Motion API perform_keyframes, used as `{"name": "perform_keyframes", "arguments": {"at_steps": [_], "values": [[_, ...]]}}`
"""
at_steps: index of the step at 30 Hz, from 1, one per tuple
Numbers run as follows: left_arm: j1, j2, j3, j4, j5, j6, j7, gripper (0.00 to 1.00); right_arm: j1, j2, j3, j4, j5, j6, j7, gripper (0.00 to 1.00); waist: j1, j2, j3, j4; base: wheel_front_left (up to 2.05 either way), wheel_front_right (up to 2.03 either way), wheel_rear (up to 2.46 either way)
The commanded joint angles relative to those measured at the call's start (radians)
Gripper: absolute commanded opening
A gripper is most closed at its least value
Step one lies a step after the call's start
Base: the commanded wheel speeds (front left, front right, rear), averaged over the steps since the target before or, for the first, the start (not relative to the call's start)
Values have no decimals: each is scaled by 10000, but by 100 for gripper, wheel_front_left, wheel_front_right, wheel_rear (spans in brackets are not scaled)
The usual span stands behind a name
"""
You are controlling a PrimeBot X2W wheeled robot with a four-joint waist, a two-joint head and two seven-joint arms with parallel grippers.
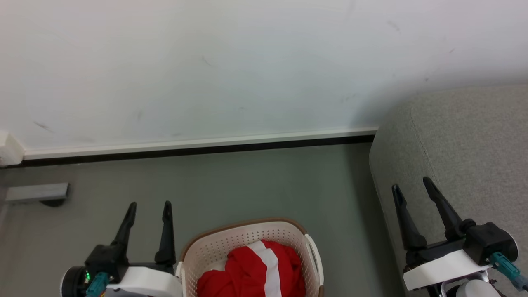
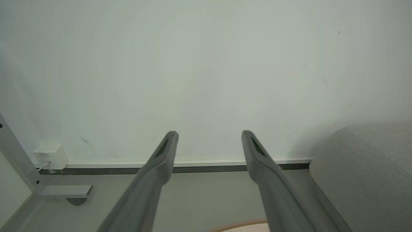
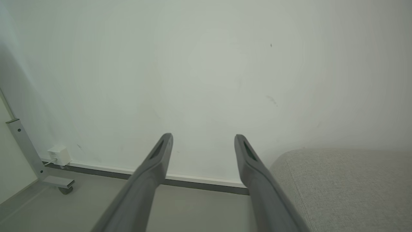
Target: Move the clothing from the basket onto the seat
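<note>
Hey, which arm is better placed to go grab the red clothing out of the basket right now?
Probably the left. The left gripper hangs right beside the basket holding the clothing, jaws open. The right gripper is farther off, by the seat.

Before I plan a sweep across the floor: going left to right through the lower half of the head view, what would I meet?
grey metal foot → left gripper, its fingers apart → basket → bare floor → seat
</note>
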Motion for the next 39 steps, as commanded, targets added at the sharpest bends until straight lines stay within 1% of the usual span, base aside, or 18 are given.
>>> {"name": "perform_keyframes", "arguments": {"at_steps": [1,4,6,7,8,9,14,21,29,30,31,33,39], "values": [[-212,40,-6,35,56,-12,-7,100,-208,-60,-76,-114,78,-21,-34,100,0,0,501,-213,0,0,0],[-497,39,-78,208,29,-100,-7,100,-389,-107,-83,-222,87,-21,-34,100,0,0,1010,-340,0,0,0],[-661,40,-150,578,-380,-220,-7,100,-541,-161,-129,-307,83,-21,-34,100,0,0,1355,-419,0,0,0],[-746,40,-232,831,-685,-381,-7,100,-608,-181,-148,-356,86,-21,-34,100,0,0,1517,-467,0,0,0],[-907,43,-279,1103,-737,-414,-7,100,-684,-186,-196,-395,88,-21,-34,100,0,0,1677,-516,0,0,0],[-1068,42,-358,1445,-943,-545,-5,100,-759,-185,-256,-441,81,-21,-34,100,0,0,1863,-577,0,0,0],[-2071,41,-731,3435,-1163,-838,23,100,-1129,-164,-537,-667,69,-21,-34,100,0,0,2710,-882,0,0,0],[-3738,48,-1340,5878,-1355,-1216,517,100,-1567,-41,-802,-969,61,-21,-34,100,0,0,3694,-1446,0,0,0],[-5404,276,-1644,8338,-1397,-1340,1389,100,-2195,211,-792,-1574,352,-21,-34,100,0,0,4918,-2215,0,0,0],[-5404,276,-1644,8338,-1397,-1340,1389,100,-2195,211,-792,-1574,352,-21,-34,100,0,0,4918,-2215,0,0,0],[-5754,323,-1680,8891,-1462,-1379,1679,100,-2377,250,-795,-1866,436,-21,-34,100,0,0,5244,-2436,0,0,0],[-5900,345,-1719,9139,-1487,-1397,1859,100,-2434,278,-814,-2010,447,-21,-34,100,0,0,5404,-2546,0,0,0],[-6768,775,-1862,10329,-1577,-1448,2868,100,-2774,442,-926,-2813,606,-21,-33,100,0,0,6334,-3151,0,0,0]]}}
